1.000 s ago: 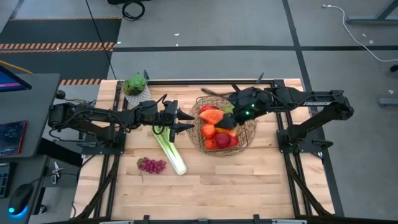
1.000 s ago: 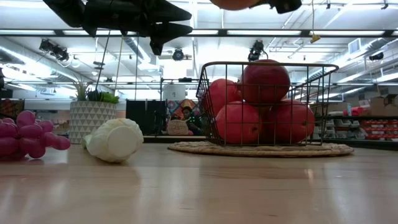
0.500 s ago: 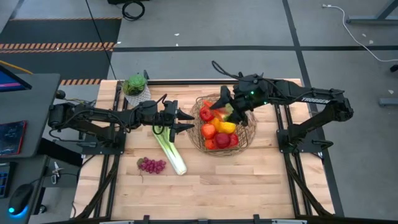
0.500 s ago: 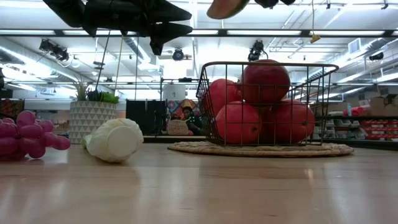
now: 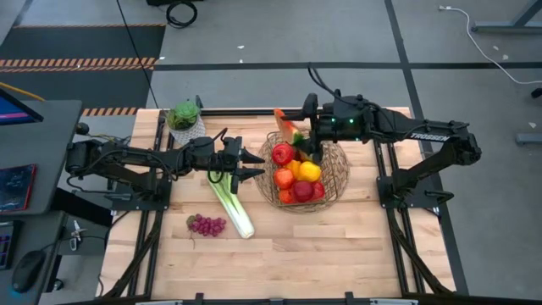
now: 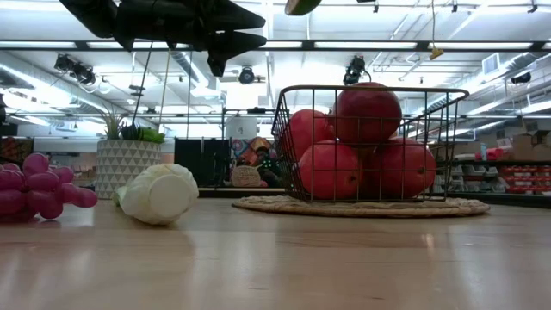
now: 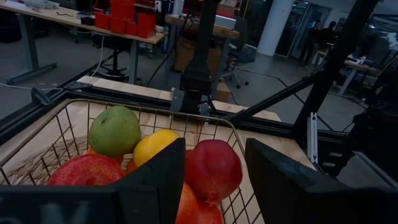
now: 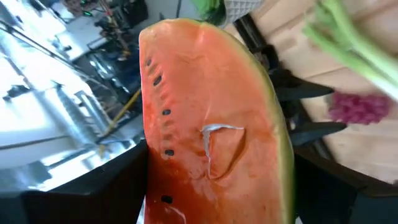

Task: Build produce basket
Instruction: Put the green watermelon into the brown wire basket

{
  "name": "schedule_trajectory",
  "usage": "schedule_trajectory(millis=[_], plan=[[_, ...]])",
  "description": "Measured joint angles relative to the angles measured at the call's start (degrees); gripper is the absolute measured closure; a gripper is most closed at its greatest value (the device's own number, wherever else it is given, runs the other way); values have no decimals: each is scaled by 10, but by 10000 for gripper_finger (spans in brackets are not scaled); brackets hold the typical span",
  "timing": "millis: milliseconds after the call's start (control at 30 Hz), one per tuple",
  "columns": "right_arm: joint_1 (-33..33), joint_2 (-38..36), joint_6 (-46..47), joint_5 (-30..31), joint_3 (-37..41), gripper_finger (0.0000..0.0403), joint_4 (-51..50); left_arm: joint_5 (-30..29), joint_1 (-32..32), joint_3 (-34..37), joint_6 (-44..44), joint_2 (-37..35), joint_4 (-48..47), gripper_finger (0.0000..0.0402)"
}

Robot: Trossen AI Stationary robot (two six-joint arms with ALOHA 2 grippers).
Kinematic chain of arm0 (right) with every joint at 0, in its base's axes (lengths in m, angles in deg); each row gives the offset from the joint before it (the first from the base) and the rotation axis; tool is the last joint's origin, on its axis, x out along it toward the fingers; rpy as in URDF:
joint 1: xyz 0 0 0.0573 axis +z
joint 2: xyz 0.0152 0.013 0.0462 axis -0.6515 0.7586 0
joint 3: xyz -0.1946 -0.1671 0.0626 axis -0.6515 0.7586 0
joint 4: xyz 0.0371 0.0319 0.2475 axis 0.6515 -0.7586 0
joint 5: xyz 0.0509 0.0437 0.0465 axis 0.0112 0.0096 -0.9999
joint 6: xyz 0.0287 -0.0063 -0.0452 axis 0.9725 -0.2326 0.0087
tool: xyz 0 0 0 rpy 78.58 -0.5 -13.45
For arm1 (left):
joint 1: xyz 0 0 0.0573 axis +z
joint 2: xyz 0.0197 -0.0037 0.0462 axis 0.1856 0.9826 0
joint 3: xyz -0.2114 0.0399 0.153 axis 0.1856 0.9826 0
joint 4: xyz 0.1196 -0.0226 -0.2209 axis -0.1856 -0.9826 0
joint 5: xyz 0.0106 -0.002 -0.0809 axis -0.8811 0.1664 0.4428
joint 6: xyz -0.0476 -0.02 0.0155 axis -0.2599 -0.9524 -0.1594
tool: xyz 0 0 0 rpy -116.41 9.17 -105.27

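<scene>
Above the far rim of the basket [image 5: 340, 174] I have the right gripper [image 5: 298, 131] up in the air, its fingers closed on the one watermelon slice [image 5: 288, 125]; from the right wrist camera the slice [image 8: 211, 118] fills the view between both fingers, red flesh and black seeds toward the lens, green rind along one edge. From counter level only the slice's lower tip [image 6: 302, 6] shows, above the basket [image 6: 370, 142].

I count one basket, rectangular and wire, sitting on a woven mat [image 6: 357, 206] on the counter [image 5: 339, 246]. Looking straight down into it I can pick out two red apples [image 5: 283, 154], one yellow pepper [image 5: 310, 172] and two orange fruits [image 5: 284, 178]; more may sit beneath, and I cannot count those. Through the left wrist camera I also see one green pear [image 7: 114, 130], one lemon [image 7: 155, 146] and a red apple [image 7: 213, 169] inside the wire.

Just beside the basket, on the side away from the right arm, my left gripper [image 5: 246, 164] hovers with its fingers [image 7: 155, 186] parted and nothing between them. One bunch of celery [image 5: 229, 202] lies on the counter under it, running away from the basket toward the near edge, and one bunch of purple grapes [image 5: 207, 224] rests just beside the celery. One potted plant [image 5: 184, 117] stands at the far corner, well apart from the basket.
</scene>
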Motion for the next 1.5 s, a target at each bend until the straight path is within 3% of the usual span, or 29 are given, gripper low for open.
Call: schedule_trajectory(millis=[167, 533, 633, 800, 1000, 1100, 1233, 1500], plan=[[0, 0, 44, -9, 0, 68, 7, 0, 0, 0, 0, 0, 0, 228], [-10, 0, -6, -55, 0, 68, -45, 0, 0, 0, 0, 0, 0, 228], [-14, 0, -132, -81, 0, 68, -67, 0, 0, 0, 0, 0, 0, 228], [-17, 0, -448, -137, 0, 68, -99, 0, 0, 0, 0, 0, 0, 228], [-17, 0, -832, -404, 0, 68, -142, 0, 0, 0, 0, 0, 0, 228], [-12, 0, -1042, -476, 0, 68, -188, 0, 0, 0, 0, 0, 0, 228], [-11, 0, -1191, -452, 0, 68, -227, 0, 0, 0, 0, 0, 0, 228], [-13, 0, -1313, -244, 0, 68, -325, 0, 0, 0, 0, 0, 0, 228]])
